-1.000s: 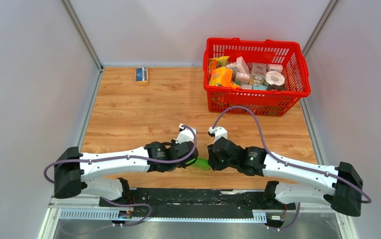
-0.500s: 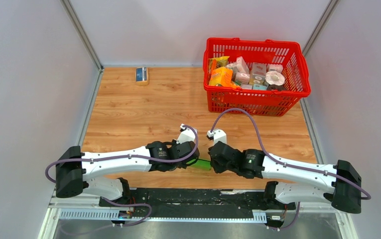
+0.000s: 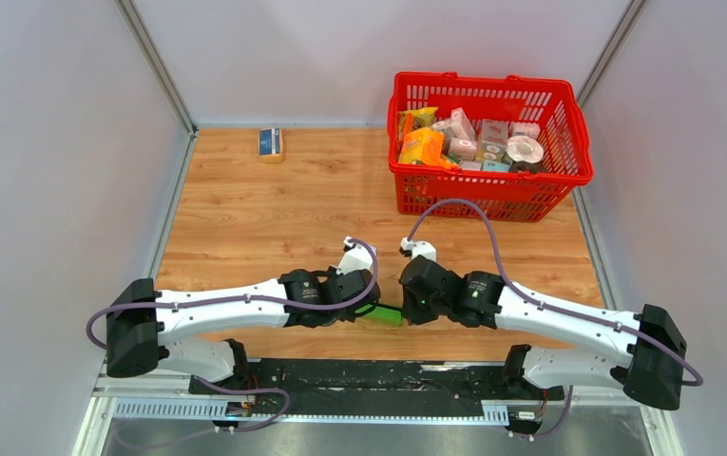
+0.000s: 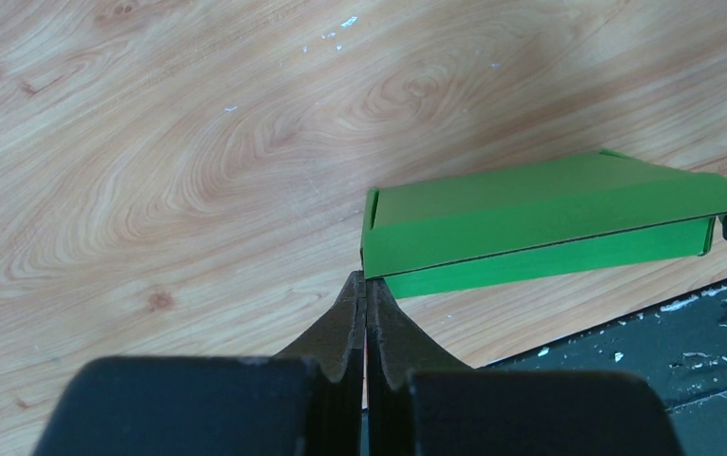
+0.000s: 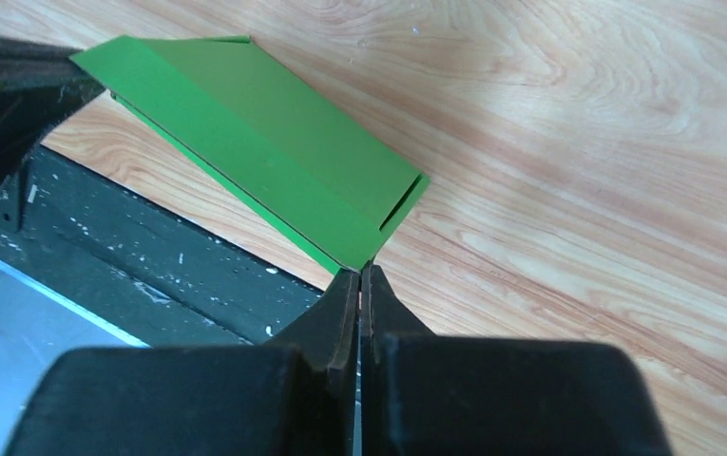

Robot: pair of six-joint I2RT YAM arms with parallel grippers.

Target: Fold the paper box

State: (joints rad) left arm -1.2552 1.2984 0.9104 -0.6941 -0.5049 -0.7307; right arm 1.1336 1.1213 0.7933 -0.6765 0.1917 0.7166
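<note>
The paper box (image 3: 385, 314) is a bright green, partly folded cardboard box at the table's near edge, hanging between my two grippers. In the left wrist view the paper box (image 4: 530, 218) stretches right from my left gripper (image 4: 367, 277), whose jaws are pressed together on its near corner. In the right wrist view the paper box (image 5: 274, 142) runs up and left from my right gripper (image 5: 360, 269), shut on its opposite corner. From above, the left gripper (image 3: 371, 310) and the right gripper (image 3: 402, 313) face each other, and the arms hide most of the box.
A red basket (image 3: 483, 78) full of printed packages stands at the back right. A small blue-and-tan box (image 3: 270, 142) lies at the back left. The black base plate (image 3: 378, 375) runs along the near edge, just below the box. Grey walls close in both sides.
The right wrist has turned slightly. The left arm has barely moved. The green box stays between the grippers.
</note>
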